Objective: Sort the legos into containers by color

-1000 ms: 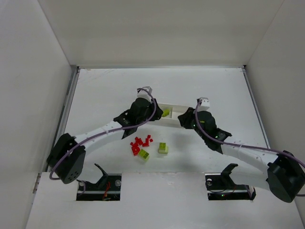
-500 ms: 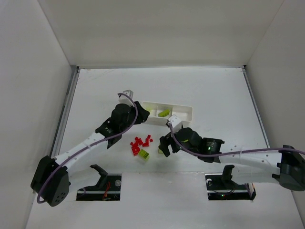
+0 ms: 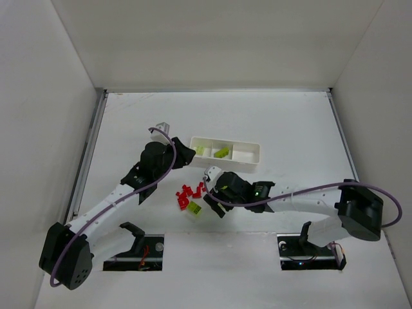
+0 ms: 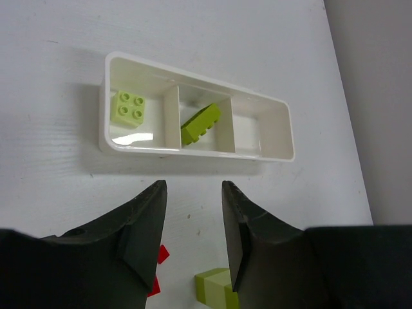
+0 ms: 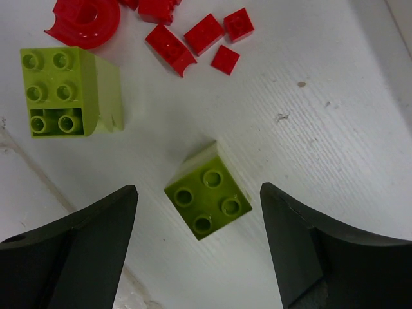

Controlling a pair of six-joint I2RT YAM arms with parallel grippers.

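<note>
The right fingers (image 5: 96, 232) are spread wide and grip nothing. A square four-stud lime-green brick (image 5: 207, 197) lies on the table (image 5: 335, 116) between their tips. Beyond their left tip lie a taller lime-green block (image 5: 64, 93) and small red pieces (image 5: 187, 38). The left fingers (image 4: 141, 225) stand half apart, empty. Ahead of them a white three-compartment tray (image 4: 261, 135) holds a flat lime brick (image 4: 127, 106) in its left compartment and a tilted lime brick (image 4: 200, 123) in the middle one.
</note>
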